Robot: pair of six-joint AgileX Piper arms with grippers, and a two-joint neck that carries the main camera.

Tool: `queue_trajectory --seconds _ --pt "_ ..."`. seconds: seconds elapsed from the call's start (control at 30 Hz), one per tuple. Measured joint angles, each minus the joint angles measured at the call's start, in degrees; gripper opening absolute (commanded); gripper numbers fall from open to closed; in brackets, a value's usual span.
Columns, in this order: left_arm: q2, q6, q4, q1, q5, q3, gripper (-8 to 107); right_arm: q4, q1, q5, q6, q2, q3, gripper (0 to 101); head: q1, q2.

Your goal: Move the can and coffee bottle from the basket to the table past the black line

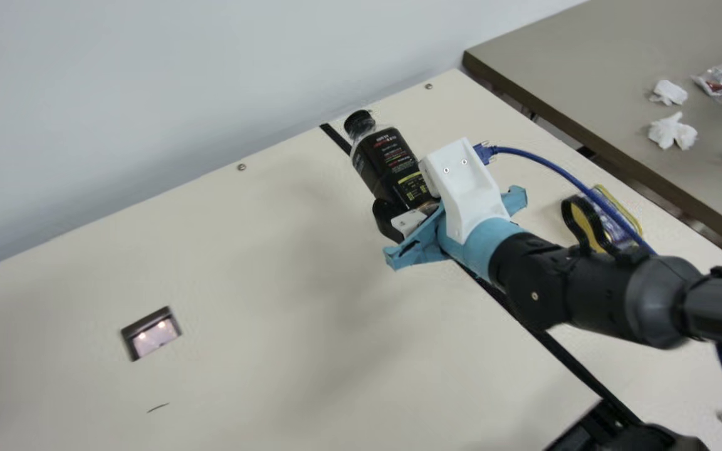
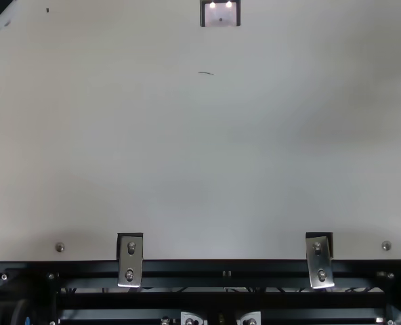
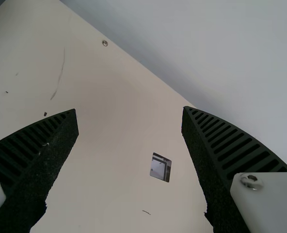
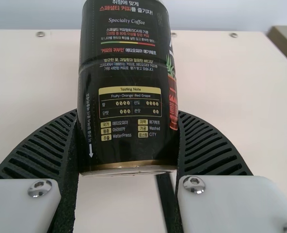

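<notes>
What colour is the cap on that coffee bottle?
The cap on the coffee bottle is black; the main view shows it best.

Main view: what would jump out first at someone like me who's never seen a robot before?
Probably the dark coffee bottle, tilted in the right hand just above the picture's middle, its black cap pointing up and leftward. Next, right beside it, comes the light-blue and white wrist, with a blue cable curving off to the right. Beneath the arm, a black line slants across the cream table.
</notes>
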Motion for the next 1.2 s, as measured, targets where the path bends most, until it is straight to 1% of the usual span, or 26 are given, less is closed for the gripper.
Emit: queue_trajectory --seconds 0.23,0.37,0.53,0.7,0.87,1.0,1.2 --pt "0.0 0.0 0.0 0.0 0.0 0.0 90 -8.64 -8.93 0.71 6.45 -1.19 1.16 0 0.0 -6.16" --pt "0.0 0.0 0.0 0.0 0.0 0.0 90 -13.94 -13.55 0.2 10.22 -0.56 1.42 0 0.0 -6.74" --pt "0.0 0.0 0.0 0.0 0.0 0.0 90 -21.2 -19.84 -1.7 14.69 2.12 0.67 0 0.0 -6.74" --pt "0.0 0.0 0.0 0.0 0.0 0.0 90 -28.05 -26.09 -3.95 17.77 5.55 -0.5 0 0.0 -6.74" --pt "0.0 0.0 0.0 0.0 0.0 0.0 90 -33.81 -31.76 -4.44 19.38 8.8 -1.64 0 0.0 -6.74" --pt "0.0 0.0 0.0 0.0 0.0 0.0 90 -37.07 -34.89 -4.31 19.79 10.4 -2.09 0 0.0 -6.74" --pt "0.0 0.0 0.0 0.0 0.0 0.0 90 -39.25 -36.86 -3.19 19.52 11.3 -2.21 0 0.0 -6.74"
